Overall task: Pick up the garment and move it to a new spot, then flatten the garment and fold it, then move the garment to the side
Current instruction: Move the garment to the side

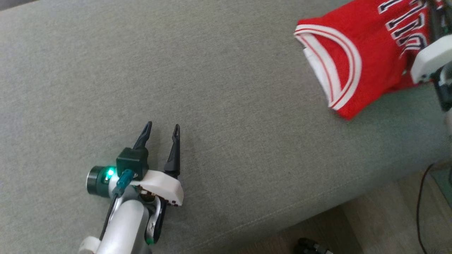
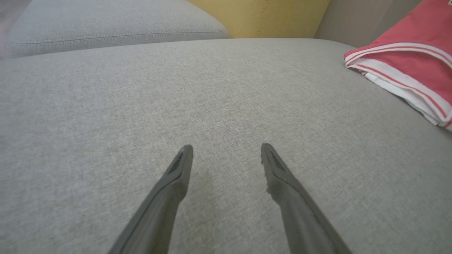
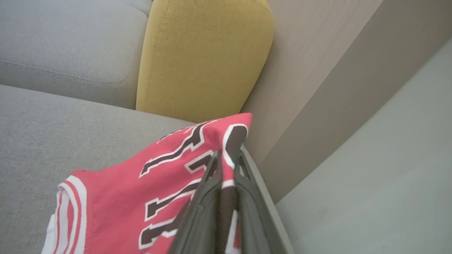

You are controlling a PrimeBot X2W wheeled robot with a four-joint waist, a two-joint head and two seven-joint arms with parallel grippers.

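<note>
The garment (image 1: 356, 56) is a red jersey with white trim and dark lettering, folded, lying at the far right of the grey sofa seat (image 1: 219, 98). My right gripper (image 3: 227, 158) is shut on an edge of the garment (image 3: 169, 176), pinching the cloth between its dark fingers; in the head view its white wrist (image 1: 429, 58) shows at the right edge. My left gripper (image 1: 161, 129) stands open low over bare seat at the lower left, far from the jersey. In the left wrist view its fingers (image 2: 176, 176) spread apart, with the garment (image 2: 416, 70) at the far right.
A yellow cushion (image 3: 201, 56) and a grey back cushion (image 3: 63, 46) stand behind the seat. A beige wall panel (image 3: 317, 88) runs beside the sofa's right end. The seat's front edge drops to a wooden floor (image 1: 381, 218) with a black cable (image 1: 420, 211).
</note>
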